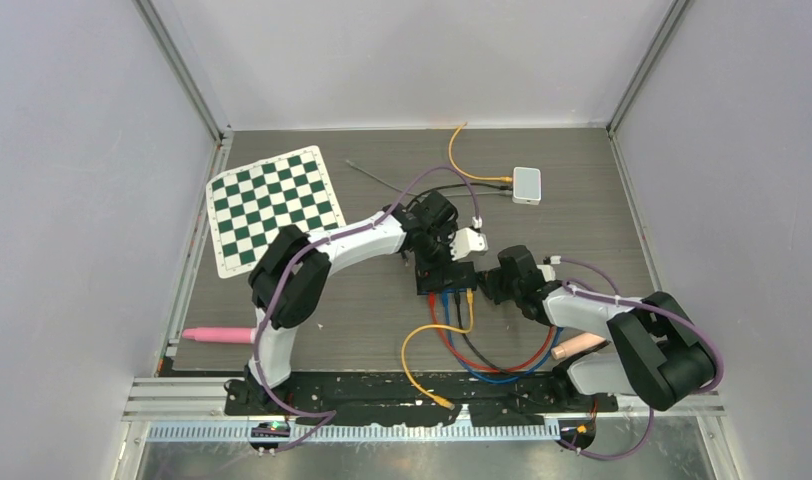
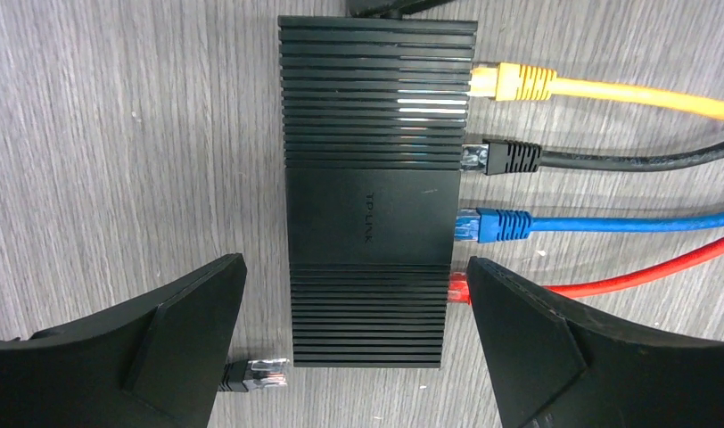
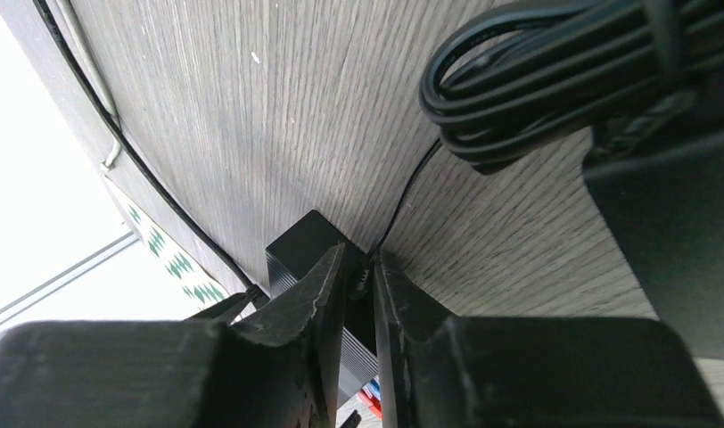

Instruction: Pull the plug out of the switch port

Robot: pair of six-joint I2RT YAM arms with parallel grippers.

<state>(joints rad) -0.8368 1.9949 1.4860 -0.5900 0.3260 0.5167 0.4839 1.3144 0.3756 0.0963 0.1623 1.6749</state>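
Note:
The black TP-Link switch [image 2: 372, 214] lies flat on the table and also shows in the top view [image 1: 447, 277]. Yellow [image 2: 510, 82], black [image 2: 505, 158], blue [image 2: 492, 225] and red [image 2: 459, 287] plugs sit in ports along one side. A loose black plug [image 2: 251, 373] lies unplugged beside the opposite side. My left gripper [image 2: 355, 263] is open and straddles the switch's near end, with its fingers clear of the sides. My right gripper [image 3: 362, 259] is at the switch's other end [image 1: 485, 285]. Its fingers are nearly together around a small black power plug [image 3: 363, 281] with a thin black cord.
A green checkerboard sheet [image 1: 274, 205] lies at back left. A white box [image 1: 526, 185] with an orange cable sits at back right. A pink cylinder [image 1: 217, 334] lies at front left. The cables loop in front of the switch. A coiled black cord [image 3: 555, 80] lies near my right gripper.

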